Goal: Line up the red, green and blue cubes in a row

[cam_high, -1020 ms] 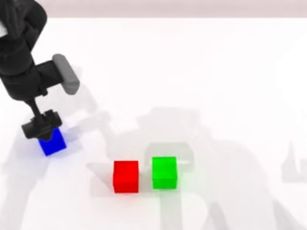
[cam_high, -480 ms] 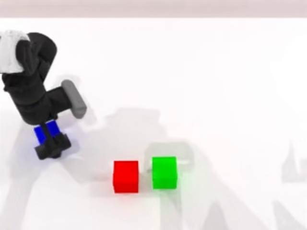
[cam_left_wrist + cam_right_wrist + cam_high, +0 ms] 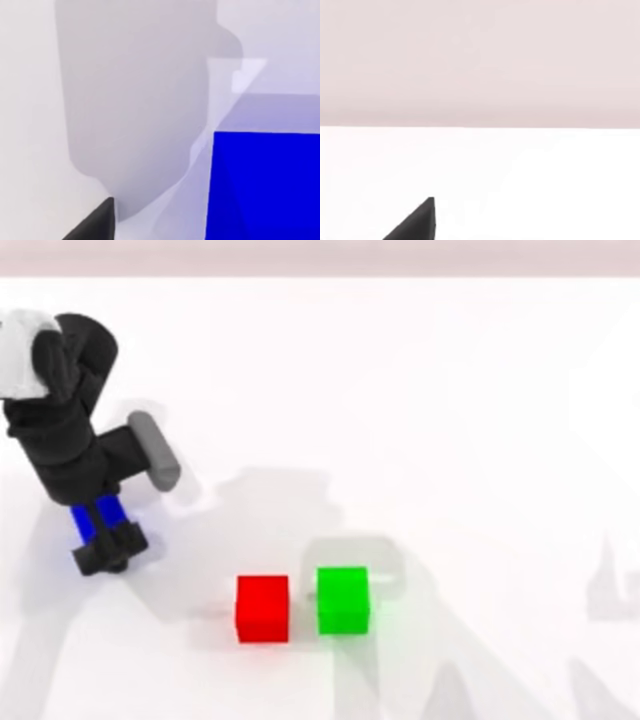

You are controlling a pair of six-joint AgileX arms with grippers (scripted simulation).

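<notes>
Blue cube (image 3: 92, 520) sits clenched in the left tool (image 3: 100, 538), arm bent steeply downward at table's left.

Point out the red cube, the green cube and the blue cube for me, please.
red cube (image 3: 262, 608), top view, middle of its top face.
green cube (image 3: 343, 600), top view, middle of its top face.
blue cube (image 3: 265, 187), left wrist view, its large visible face.

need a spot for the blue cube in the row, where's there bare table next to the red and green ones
Bare table lies left of the red cube, between it and the left gripper, and a wide stretch right of the green cube to the table's right edge. The gap between red and green is too narrow. It is crowded at far left, where the left gripper is at the blue cube.
</notes>
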